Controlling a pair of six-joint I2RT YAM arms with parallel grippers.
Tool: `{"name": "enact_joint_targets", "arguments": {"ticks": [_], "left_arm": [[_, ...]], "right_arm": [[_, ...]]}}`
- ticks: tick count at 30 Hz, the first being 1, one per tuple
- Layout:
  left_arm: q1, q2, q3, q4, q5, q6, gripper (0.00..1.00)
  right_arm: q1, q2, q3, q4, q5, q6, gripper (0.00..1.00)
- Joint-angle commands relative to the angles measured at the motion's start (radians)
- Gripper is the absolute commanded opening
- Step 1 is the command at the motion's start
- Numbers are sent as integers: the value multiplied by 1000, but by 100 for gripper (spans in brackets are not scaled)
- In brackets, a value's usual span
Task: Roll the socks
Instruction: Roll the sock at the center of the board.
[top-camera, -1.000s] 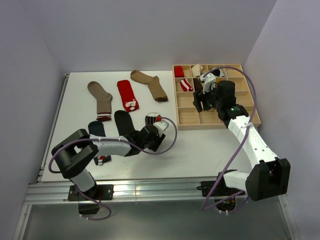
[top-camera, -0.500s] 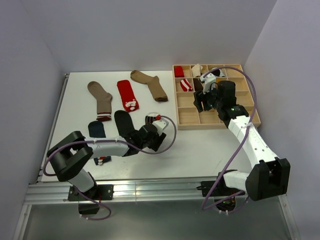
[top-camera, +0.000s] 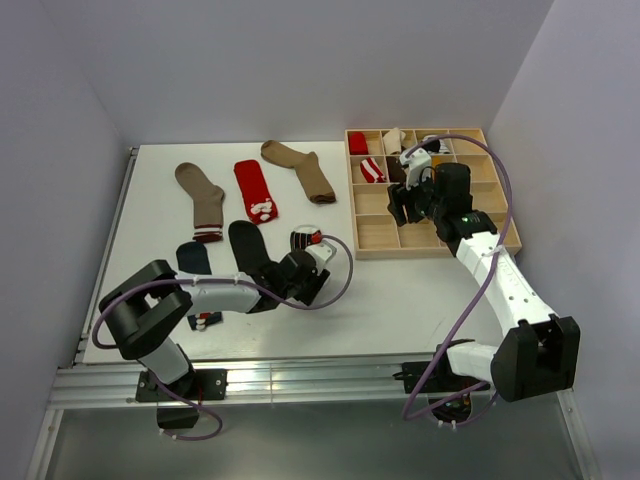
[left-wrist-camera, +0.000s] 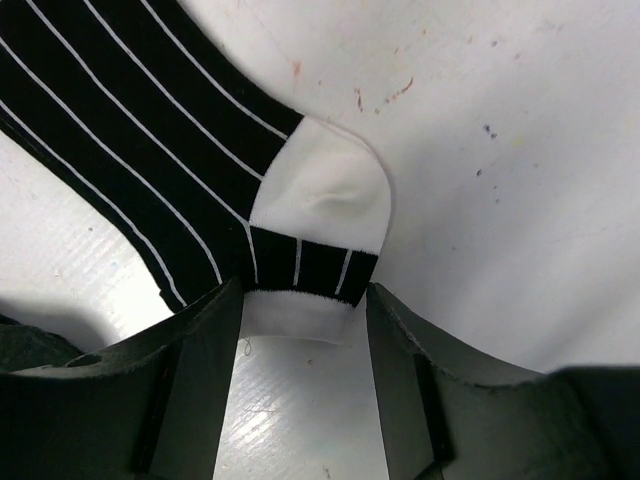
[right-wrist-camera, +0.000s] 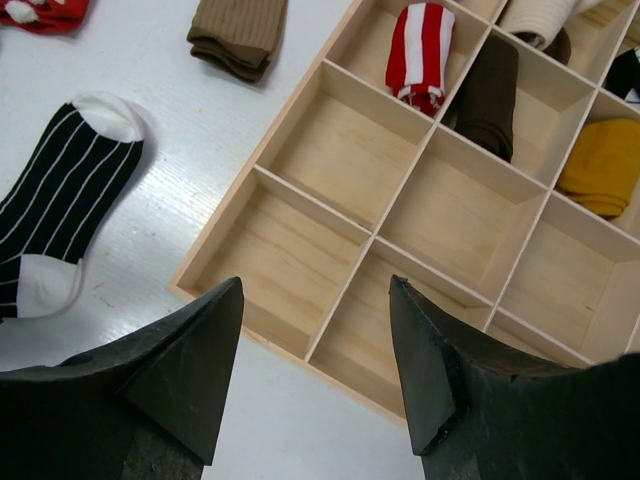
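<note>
A black sock with thin white stripes (left-wrist-camera: 150, 130) lies flat on the white table, its white heel (left-wrist-camera: 325, 200) just ahead of my left gripper (left-wrist-camera: 305, 292). That gripper is open, and the sock's white end lies between its fingertips. From above, the striped sock (top-camera: 302, 238) shows beside the left gripper (top-camera: 308, 256), with a plain black sock (top-camera: 245, 245) to its left. My right gripper (right-wrist-camera: 315, 285) hangs open and empty over the near compartments of the wooden tray (right-wrist-camera: 262, 150). The striped sock (right-wrist-camera: 60, 210) also shows at the left of the right wrist view.
Two tan socks (top-camera: 200, 195) (top-camera: 300, 170), a red sock (top-camera: 255, 188) and a navy sock (top-camera: 193, 257) lie on the table. The wooden tray (top-camera: 400, 253) at the right holds rolled socks: red-and-white (right-wrist-camera: 420, 45), brown (right-wrist-camera: 487, 95), mustard (right-wrist-camera: 600, 165).
The left arm's elbow has shifted a little while its gripper stays at the striped sock's end. The right arm has barely moved.
</note>
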Motion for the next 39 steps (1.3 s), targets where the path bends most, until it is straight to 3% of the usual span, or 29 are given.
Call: {"name": "enact_joint_targets", "arguments": {"ticks": [1,8,14,17,20,28,32,39], "left_arm": [[-6,16,36,-15,2,-4,57],[-6,57,57,-32,4,2,55],[-2,96,85,-69,36,-4,42],[15,105,105,-98,85,-18,29],[43,94,114,-116,145,-44,25],[75,53,145,-216,332,-167,24],[76,27,160,-274,431,-217,25],[128,10,195,-354,640,-309,24]], "right_arm": [[-11,-24,-15,27,-8,-21,67],[-16,-15,-19,31,-16,-30,66],[-16,-4,-27,40,-34,-38,63],[-16,10,-24,37,-50,-45,60],[-16,14,-23,29,-85,-61,56],[-16,1,-61,-11,-249,-157,52],[-16,-15,-101,-61,-399,-278,50],[-8,-7,-125,-167,-524,-433,48]]}}
